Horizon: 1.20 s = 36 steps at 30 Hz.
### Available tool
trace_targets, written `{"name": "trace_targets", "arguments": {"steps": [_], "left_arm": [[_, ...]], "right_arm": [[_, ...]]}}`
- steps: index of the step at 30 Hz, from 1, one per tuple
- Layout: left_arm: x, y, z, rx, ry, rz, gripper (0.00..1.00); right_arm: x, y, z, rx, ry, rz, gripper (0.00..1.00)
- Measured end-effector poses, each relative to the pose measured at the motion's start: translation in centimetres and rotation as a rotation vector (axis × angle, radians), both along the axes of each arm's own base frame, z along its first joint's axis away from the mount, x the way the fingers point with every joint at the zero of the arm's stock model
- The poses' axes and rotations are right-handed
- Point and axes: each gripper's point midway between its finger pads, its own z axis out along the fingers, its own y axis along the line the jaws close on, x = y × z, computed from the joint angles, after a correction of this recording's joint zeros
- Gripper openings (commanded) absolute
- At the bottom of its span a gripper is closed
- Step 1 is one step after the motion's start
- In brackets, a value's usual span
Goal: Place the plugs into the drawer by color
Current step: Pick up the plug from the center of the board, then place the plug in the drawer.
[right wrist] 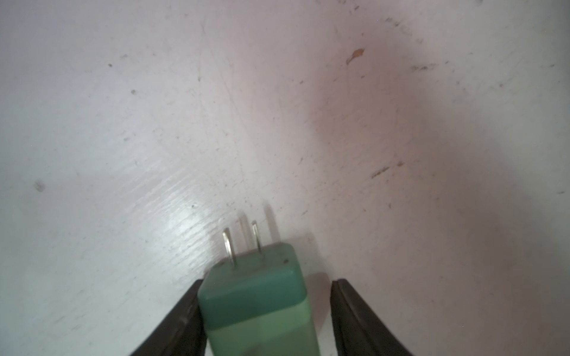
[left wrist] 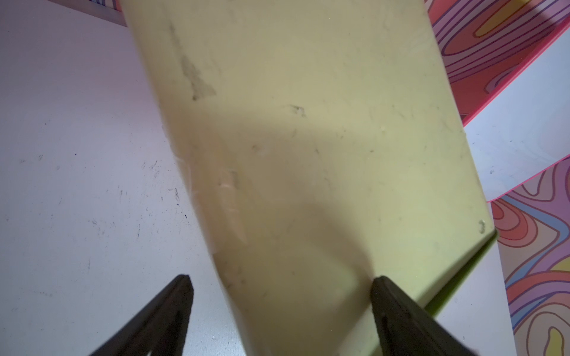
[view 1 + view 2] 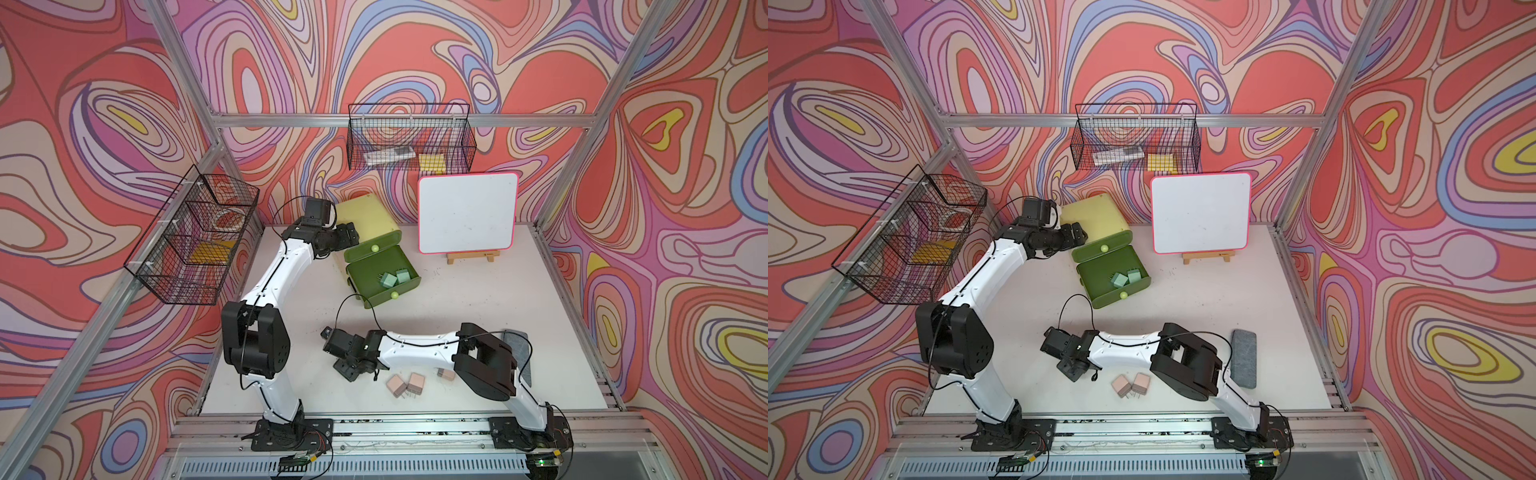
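The lime-yellow drawer chest stands at the back of the table. One olive drawer is pulled out, and two mint green plugs lie in it. My left gripper is open against the chest's side wall, its jaws straddling that wall's edge. My right gripper points down at the table near the front. A mint green plug sits between its open jaws, touching one finger with a gap to the other. Three pinkish-beige plugs lie beside the right arm, one partly under it.
A white board with a pink rim stands on a small wooden easel at the back right. Black wire baskets hang on the back wall and the left wall. A grey felt pad lies at the right, behind the right arm.
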Motion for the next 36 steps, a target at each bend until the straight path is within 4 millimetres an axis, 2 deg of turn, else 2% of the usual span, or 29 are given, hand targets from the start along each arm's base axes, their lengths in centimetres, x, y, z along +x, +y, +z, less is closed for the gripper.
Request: {"name": "trace_targets", "arguments": {"steps": [4, 13, 16, 18, 22, 24, 27, 30, 32, 36], "left_arm": [[0.0, 0.0, 0.0, 0.000, 0.001, 0.000, 0.89], [0.0, 0.0, 0.0, 0.000, 0.001, 0.000, 0.89], [0.0, 0.0, 0.0, -0.001, 0.001, 0.000, 0.89], [0.0, 0.0, 0.0, -0.001, 0.000, -0.001, 0.89], [0.0, -0.1, 0.0, -0.004, 0.001, 0.000, 0.89], [0.0, 0.0, 0.0, -0.003, 0.000, 0.001, 0.89], [0.0, 0.0, 0.0, 0.000, 0.000, 0.003, 0.89], [0.0, 0.0, 0.0, 0.000, -0.001, 0.003, 0.89], [0.0, 0.0, 0.0, -0.001, 0.000, 0.004, 0.89], [0.0, 0.0, 0.1, -0.001, -0.001, 0.004, 0.89]], "right_arm": [[0.2, 0.2, 0.1, 0.011, -0.001, 0.001, 0.53], [0.3, 0.1, 0.4, 0.021, 0.004, -0.028, 0.48], [0.5, -0.6, 1.7, 0.026, 0.001, -0.061, 0.47], [1.2, -1.2, 4.0, 0.059, -0.003, -0.094, 0.46], [5.1, -2.7, 10.2, 0.184, -0.038, -0.186, 0.46], [7.9, -3.6, 13.5, 0.248, -0.070, -0.241, 0.45], [11.9, -4.7, 17.0, 0.314, -0.122, -0.301, 0.45], [14.5, -5.7, 18.7, 0.332, -0.166, -0.326, 0.45], [15.9, -6.1, 19.1, 0.333, -0.188, -0.333, 0.45], [18.3, -6.6, 17.8, 0.301, -0.206, -0.339, 0.45]]}}
